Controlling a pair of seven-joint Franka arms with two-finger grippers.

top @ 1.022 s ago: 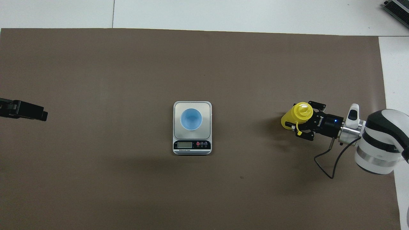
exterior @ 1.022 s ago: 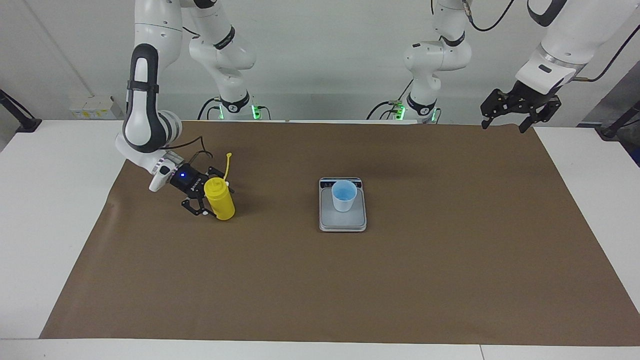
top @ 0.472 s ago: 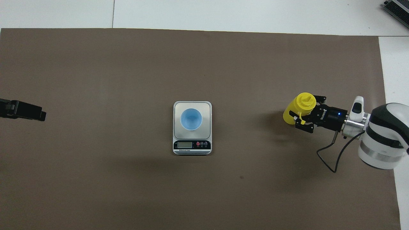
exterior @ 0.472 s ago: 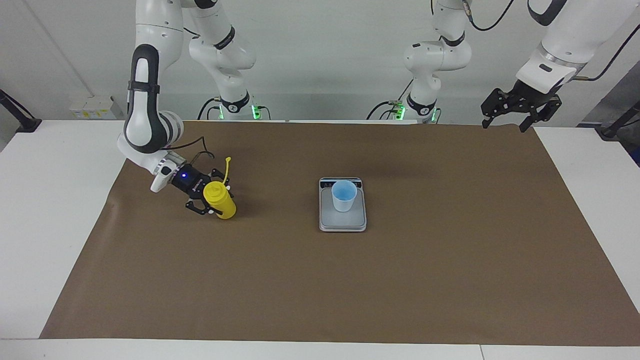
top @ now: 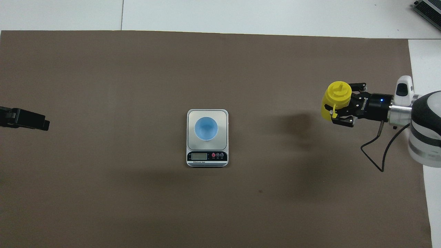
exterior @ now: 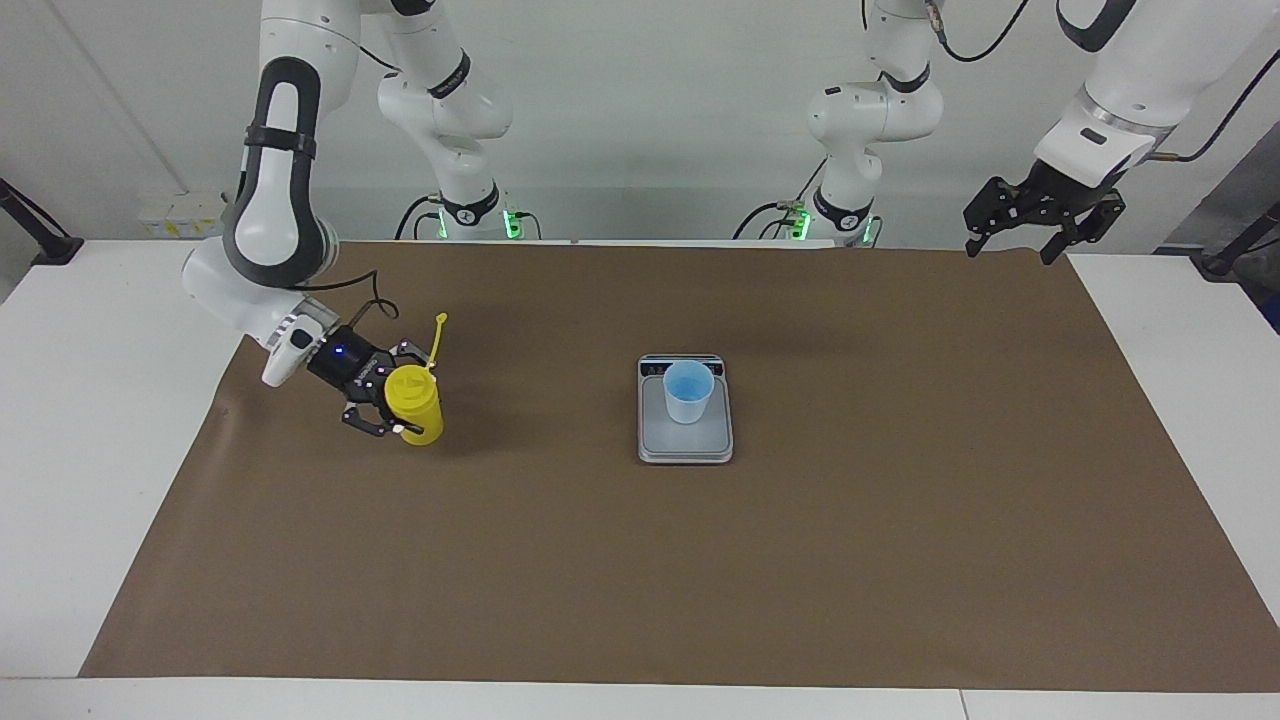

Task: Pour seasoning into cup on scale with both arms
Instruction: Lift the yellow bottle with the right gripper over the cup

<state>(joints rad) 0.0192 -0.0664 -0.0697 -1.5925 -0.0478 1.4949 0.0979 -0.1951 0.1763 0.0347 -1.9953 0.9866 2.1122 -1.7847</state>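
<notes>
The yellow seasoning bottle (exterior: 413, 402) (top: 336, 99) is upright in my right gripper (exterior: 396, 392) (top: 345, 103), which is shut on its body, over the mat toward the right arm's end of the table. Its cap strap (exterior: 437, 335) sticks up. The bottle's shadow lies apart from it on the mat, so it is off the surface. The light blue cup (exterior: 688, 392) (top: 206, 128) stands on the silver scale (exterior: 685, 447) (top: 207, 159) at the mat's middle. My left gripper (exterior: 1007, 252) (top: 32, 120) hangs open and waits over the middle of the mat's edge at the left arm's end.
A brown mat (exterior: 900, 550) covers most of the white table (exterior: 90, 400). A black cable (top: 380, 151) loops down from the right wrist. The scale's display strip (top: 206, 156) faces the robots.
The right gripper has closed on the bottle, lifted it and carried it toward the right arm's end of the table. Cup, scale and left arm stay put.
</notes>
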